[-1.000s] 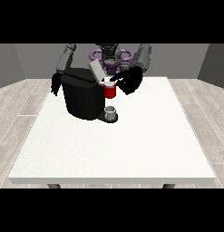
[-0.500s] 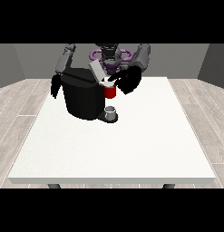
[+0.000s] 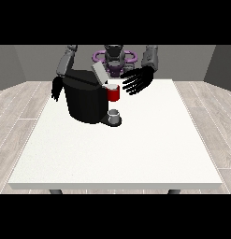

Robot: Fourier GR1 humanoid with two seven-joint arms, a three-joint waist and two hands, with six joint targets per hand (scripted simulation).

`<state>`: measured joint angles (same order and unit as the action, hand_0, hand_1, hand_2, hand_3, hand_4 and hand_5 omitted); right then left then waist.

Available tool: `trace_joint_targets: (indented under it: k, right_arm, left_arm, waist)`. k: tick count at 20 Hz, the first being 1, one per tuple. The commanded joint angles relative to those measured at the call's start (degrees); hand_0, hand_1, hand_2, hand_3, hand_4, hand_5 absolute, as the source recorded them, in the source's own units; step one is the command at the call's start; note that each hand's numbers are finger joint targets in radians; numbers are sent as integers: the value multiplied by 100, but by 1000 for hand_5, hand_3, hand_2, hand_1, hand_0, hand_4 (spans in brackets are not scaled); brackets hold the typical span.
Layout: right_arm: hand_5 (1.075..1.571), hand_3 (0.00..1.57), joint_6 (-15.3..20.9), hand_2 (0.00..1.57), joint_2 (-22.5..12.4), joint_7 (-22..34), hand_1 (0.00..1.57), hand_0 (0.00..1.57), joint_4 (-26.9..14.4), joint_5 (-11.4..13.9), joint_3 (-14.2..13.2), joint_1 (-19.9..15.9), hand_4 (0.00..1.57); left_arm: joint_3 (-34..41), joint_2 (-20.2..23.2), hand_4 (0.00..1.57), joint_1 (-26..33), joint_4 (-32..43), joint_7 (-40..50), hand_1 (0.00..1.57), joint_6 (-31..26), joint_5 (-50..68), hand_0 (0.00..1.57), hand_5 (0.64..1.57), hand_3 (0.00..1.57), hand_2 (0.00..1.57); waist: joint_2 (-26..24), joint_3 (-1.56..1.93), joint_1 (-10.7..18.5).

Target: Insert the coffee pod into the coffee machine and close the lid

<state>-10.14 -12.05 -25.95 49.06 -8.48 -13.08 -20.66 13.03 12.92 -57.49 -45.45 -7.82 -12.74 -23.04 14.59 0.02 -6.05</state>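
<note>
The black coffee machine (image 3: 87,100) stands on the white bench (image 3: 135,149), towards its far left part. Its grey lid (image 3: 99,72) is tilted up, not closed. A red thing at the machine (image 3: 113,93) sits at the machine's front, above a small grey cup (image 3: 115,115) on the base. The robot hand at the view's right (image 3: 138,81) hovers just beside the red thing, fingers spread, released, holding nothing. The robot hand at the view's left (image 3: 56,88) hangs behind the machine; its fingers cannot be told. The coffee pod is not plainly visible.

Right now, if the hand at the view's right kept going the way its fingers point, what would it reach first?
Probably the red thing at the machine: the hand at the view's right has spread fingers pointing toward it, though depth is unclear.
</note>
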Motion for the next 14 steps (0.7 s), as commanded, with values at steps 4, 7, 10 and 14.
trace_joint_targets:
  k: [4,7,10,14]
  right_arm:
    - [1571,0,50,0,24,-384,0,0,-354,-41,-194,836,258]
    - [1571,0,-41,0,37,-254,0,0,-229,-68,-143,1217,265]
    - [1571,0,87,0,352,68,0,0,188,139,258,1435,168]
    - [1571,0,154,0,608,222,0,0,634,482,759,2055,0]
  left_arm:
    - [122,-818,0,1604,-244,-863,0,-370,733,0,1571,0,0]
    - [163,-1039,210,2425,-195,-1077,0,-571,955,0,1571,0,0]
    - [227,-863,355,3028,-112,-1241,0,-833,1079,0,1571,0,0]
    - [195,-889,342,3935,-177,-1262,0,-896,1118,0,1571,0,0]
  waist:
    - [-1032,-4,840]
    - [-1781,-8,918]
    - [-2265,-11,749]
    - [-2909,-9,669]
